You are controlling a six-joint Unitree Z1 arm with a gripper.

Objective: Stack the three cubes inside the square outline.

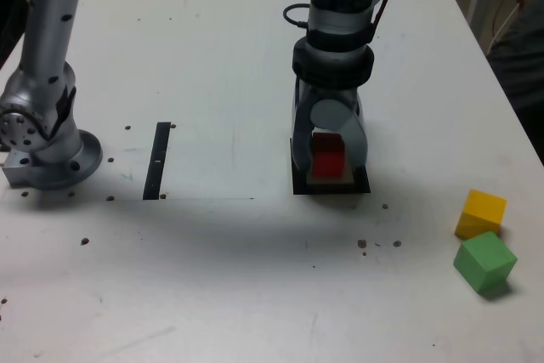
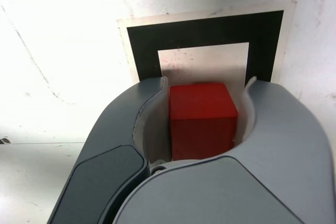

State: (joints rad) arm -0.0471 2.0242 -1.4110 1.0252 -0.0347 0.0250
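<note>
Nearest you, the green cube and yellow cube sit touching on the table at the exterior view's right — nothing blocks them. Farther back, your gripper straddles the red cube inside the square outline; jaws flank it closely — gripping or slack, you cannot tell. A black strip lies well left.
</note>
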